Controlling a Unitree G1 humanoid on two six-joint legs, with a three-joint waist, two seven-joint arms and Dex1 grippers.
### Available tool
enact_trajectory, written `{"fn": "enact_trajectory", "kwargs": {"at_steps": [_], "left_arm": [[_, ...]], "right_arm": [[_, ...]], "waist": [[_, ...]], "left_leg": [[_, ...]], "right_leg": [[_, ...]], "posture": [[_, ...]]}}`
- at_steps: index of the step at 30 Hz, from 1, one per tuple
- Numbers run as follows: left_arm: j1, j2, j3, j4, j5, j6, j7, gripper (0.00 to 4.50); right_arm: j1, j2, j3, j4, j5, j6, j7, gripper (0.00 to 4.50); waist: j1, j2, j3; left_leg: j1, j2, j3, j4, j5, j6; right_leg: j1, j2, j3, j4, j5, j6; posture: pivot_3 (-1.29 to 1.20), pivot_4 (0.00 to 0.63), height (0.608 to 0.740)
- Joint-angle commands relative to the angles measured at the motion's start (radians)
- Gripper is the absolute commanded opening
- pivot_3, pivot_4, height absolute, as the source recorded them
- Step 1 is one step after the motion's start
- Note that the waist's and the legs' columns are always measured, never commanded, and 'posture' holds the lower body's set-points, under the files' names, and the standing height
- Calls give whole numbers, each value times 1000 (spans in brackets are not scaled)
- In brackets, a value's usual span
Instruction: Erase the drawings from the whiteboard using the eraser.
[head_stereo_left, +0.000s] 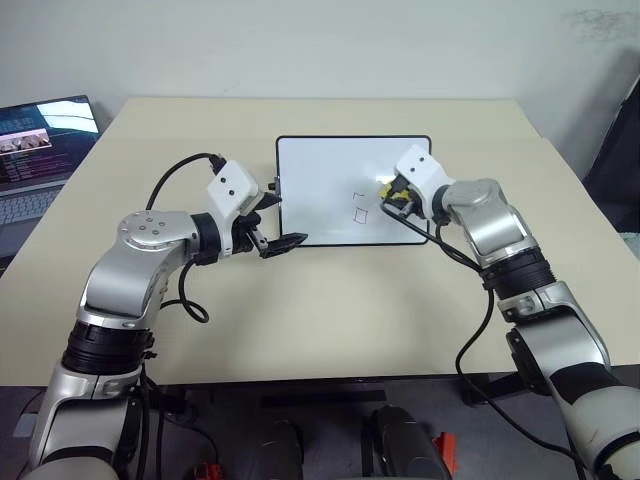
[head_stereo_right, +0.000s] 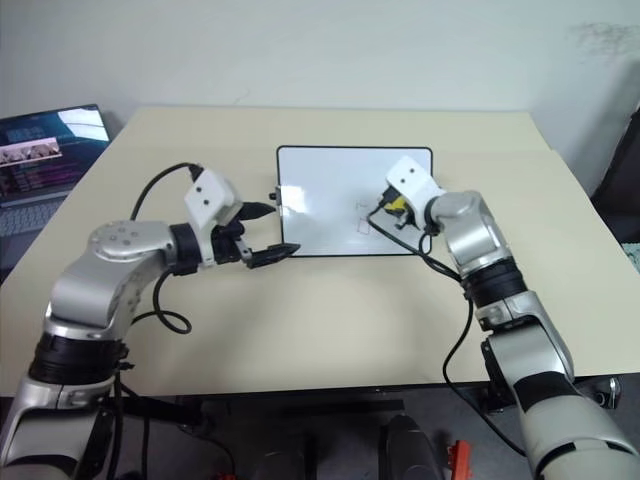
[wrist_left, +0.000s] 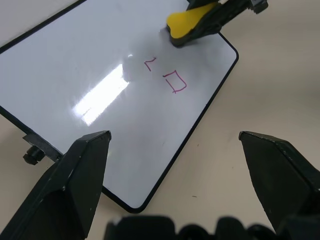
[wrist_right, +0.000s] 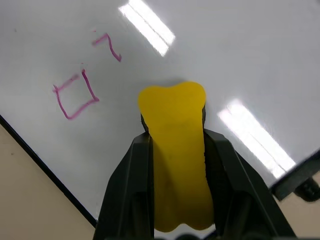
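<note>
I see my right gripper (wrist_right: 175, 150) pinching the yellow block eraser (wrist_right: 176, 145) on the glossy black-framed whiteboard (head_stereo_left: 320, 180); remaining red square outline (wrist_right: 75, 97) lies beside it, toward the board's near edge. Left gripper (wrist_left: 175, 175) spread, idle.

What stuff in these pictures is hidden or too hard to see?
- Eraser: its underside, facing the board, is hidden in the right wrist view.
- Whether the eraser touches the whiteboard: not clear from the head views.
- Laptop: cut off by the picture's edge, and its screen is too small to read.
- Red marks: the little squiggle above the square is too faint to name.
</note>
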Motion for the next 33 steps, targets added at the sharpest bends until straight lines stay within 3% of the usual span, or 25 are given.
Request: {"fn": "enact_trajectory", "kwargs": {"at_steps": [1,6,13,24,33], "left_arm": [[-5,14,24,-36,-6,-6,-3,4500],[-6,11,21,-35,-6,-7,-2,4500],[5,16,22,-46,-7,-2,-2,4500],[16,23,23,-60,-9,6,-3,4500],[10,21,20,-55,-9,4,-6,4500]], "right_arm": [[-52,31,18,-90,2,-4,7,1012],[-43,113,58,-115,3,-14,3,1012],[-79,174,50,43,-8,-100,-67,1012],[-87,151,77,217,-78,-204,-132,1012],[-58,50,105,251,-137,-222,-117,1012]], "waist": [[0,0,0],[2,0,0],[7,0,0],[11,0,0],[18,0,0]], "left_leg": [[-1,0,0,-1,0,0],[-1,0,-1,-4,-1,-1],[-2,0,-1,-5,-2,-3],[-1,0,0,-5,-2,-3],[1,0,-1,0,-2,-3]], "right_leg": [[-1,0,0,0,0,0],[-1,0,-1,-2,-1,-2],[-2,0,-2,-2,-2,-3],[-2,0,-2,-2,-2,-3],[3,0,-2,-2,-4,-1]], "posture": [[0,150,740],[0,150,740],[0,150,740],[0,150,740],[0,150,740]]}}
